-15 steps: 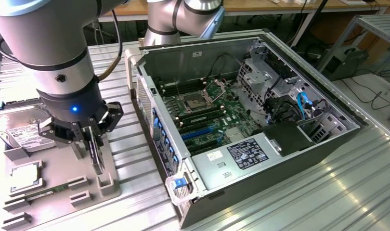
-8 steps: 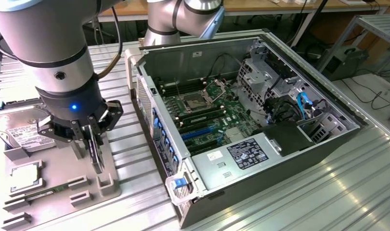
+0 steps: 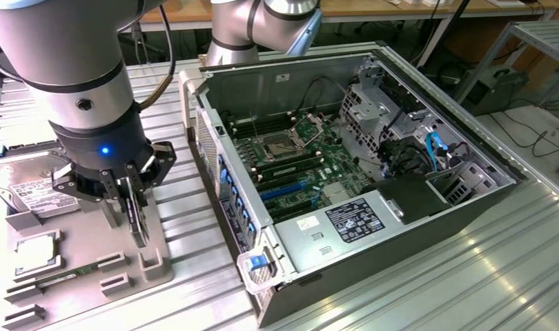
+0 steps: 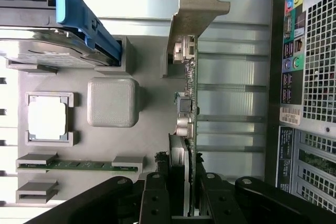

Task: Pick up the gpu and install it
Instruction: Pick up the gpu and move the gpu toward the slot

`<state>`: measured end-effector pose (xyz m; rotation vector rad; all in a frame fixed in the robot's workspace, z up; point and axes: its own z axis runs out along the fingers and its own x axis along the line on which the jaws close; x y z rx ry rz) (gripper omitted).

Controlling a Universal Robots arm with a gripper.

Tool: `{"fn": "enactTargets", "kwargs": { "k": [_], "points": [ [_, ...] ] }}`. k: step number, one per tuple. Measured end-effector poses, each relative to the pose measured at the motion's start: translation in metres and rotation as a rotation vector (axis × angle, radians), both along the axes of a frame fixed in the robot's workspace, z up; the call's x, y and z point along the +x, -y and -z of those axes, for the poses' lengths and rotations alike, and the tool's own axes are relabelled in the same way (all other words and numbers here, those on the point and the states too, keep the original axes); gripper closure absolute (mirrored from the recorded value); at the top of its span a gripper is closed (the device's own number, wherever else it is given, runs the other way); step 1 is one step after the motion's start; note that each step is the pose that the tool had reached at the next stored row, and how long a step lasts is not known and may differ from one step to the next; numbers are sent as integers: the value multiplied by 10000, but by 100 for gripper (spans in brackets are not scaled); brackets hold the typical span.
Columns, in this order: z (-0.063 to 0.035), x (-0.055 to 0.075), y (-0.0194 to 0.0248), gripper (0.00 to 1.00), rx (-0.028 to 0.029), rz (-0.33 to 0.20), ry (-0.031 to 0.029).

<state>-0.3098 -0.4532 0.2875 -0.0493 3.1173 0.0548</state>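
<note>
metal table (image 3: 445, 276) is bearing a tray (image 4: 152, 129) beside the computer case (image 3: 372, 227); gripper (image 4: 182, 182) is pinching the thin green, silver-bracketed gpu (image 4: 192, 93).

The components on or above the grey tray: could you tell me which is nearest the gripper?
The gpu, the green card with a silver end bracket, clamped in the gripper; the hard drive, CPU and RAM stick sit apart from it.

I have the gripper (image 3: 125, 200) pinched on the top edge of the gpu (image 3: 139, 229), which is held on edge above the grey tray (image 3: 81, 286). From the gripper, the hard drive (image 3: 31, 189) sits at nine o'clock and the CPU (image 3: 36, 252) at seven. The open computer case (image 3: 427, 227) is at three, with its motherboard (image 3: 293, 162) exposed.
</note>
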Motion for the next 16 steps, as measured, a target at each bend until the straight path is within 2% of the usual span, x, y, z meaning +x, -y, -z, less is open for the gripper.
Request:
{"fn": "enactTargets", "kwargs": {
  "k": [8,16],
  "points": [
    [-36,0,0,72,1,1,1],
    [-117,0,0,72,0,0,0]
  ]
}}
